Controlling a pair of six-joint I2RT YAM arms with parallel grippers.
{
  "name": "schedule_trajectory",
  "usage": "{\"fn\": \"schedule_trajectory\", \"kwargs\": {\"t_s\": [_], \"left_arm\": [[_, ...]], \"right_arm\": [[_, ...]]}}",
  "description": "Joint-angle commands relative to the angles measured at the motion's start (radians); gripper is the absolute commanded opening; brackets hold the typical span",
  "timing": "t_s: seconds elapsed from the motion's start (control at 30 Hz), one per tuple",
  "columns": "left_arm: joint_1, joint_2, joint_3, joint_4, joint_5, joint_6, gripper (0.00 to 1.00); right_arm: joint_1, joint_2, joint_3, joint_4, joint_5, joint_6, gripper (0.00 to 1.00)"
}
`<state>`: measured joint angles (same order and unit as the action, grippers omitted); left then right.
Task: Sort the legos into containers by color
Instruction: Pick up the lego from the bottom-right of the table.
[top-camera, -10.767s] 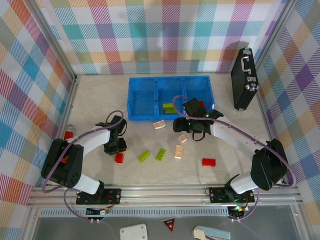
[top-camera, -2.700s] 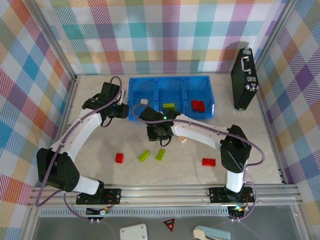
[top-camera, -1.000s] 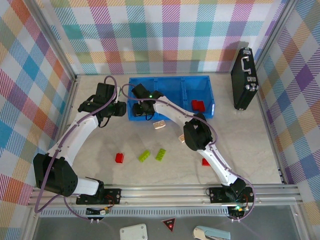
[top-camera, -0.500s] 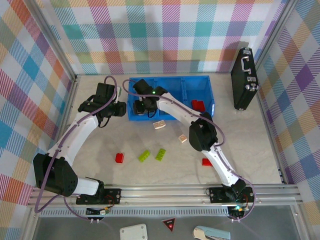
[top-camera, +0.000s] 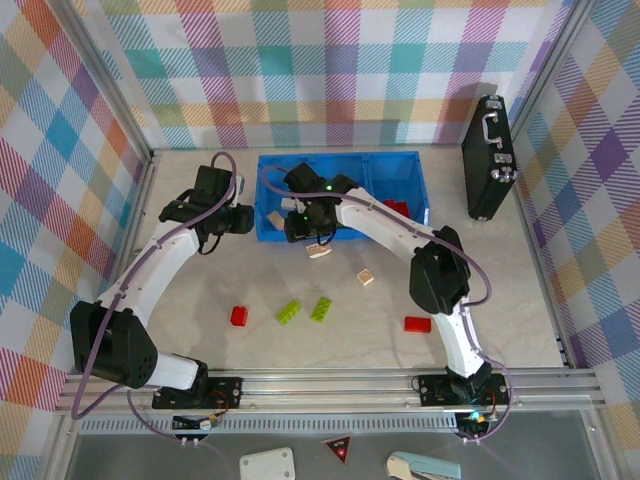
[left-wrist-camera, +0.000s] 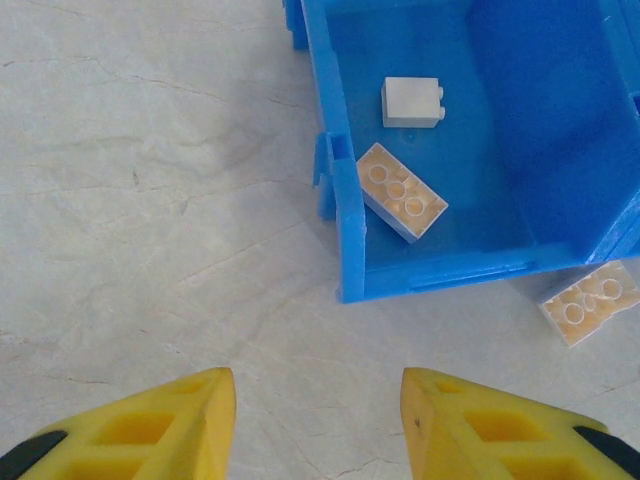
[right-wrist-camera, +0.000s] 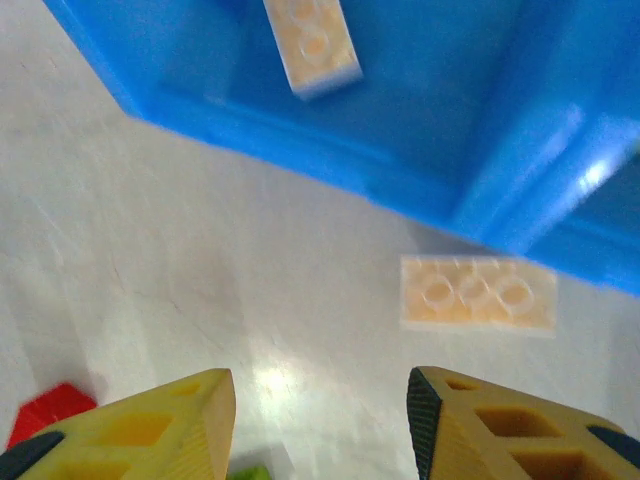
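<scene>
Top external view: the left arm (top-camera: 150, 265) rises from its base at 7 o'clock and bends toward 1 o'clock. That sets the left gripper (top-camera: 240, 218) just beside the outer left wall of the blue bin (top-camera: 340, 160). The right arm (top-camera: 385, 222) climbs from 5 o'clock to a raised elbow, then stretches toward 10 o'clock along the bin's front edge. Its right gripper (top-camera: 302, 230) hangs by the near wall of the left compartment.

Left wrist view: the left gripper (left-wrist-camera: 318, 420) has its yellow fingers (left-wrist-camera: 190, 420) spread apart over bare table (left-wrist-camera: 150, 200), holding and touching nothing. At 1 o'clock from them, the left compartment holds a whitish brick (left-wrist-camera: 412, 102) and a tan brick (left-wrist-camera: 402, 192), underside up against the wall. A loose tan brick (left-wrist-camera: 592, 300) lies on the table just outside the bin, at 3 o'clock.

Right wrist view: the right gripper (right-wrist-camera: 320, 420) is likewise spread and empty. The loose tan brick (right-wrist-camera: 478, 293) sits at 1 o'clock from it, and the tan brick (right-wrist-camera: 310, 40) lies inside the bin at 12 o'clock.

On the open table, toward 6 o'clock from the bin, lie two green bricks (top-camera: 305, 309) and a red brick (top-camera: 239, 315).
</scene>
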<state>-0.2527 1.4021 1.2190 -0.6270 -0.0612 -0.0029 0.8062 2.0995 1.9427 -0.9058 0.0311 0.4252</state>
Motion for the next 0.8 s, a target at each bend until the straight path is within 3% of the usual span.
{"fn": "schedule_trajectory", "kwargs": {"t_s": [0.0,0.77], "left_arm": [[0.012,0.015,0.022,-0.017,0.015,0.013,0.48],[0.012,0.034,0.036,-0.031,0.039,0.009,0.48]], "right_arm": [[0.008,-0.097,-0.091,-0.022,0.015,0.005,0.5],[-0.013,-0.511,-0.805,-0.009,0.133,0.197,0.53]]}}
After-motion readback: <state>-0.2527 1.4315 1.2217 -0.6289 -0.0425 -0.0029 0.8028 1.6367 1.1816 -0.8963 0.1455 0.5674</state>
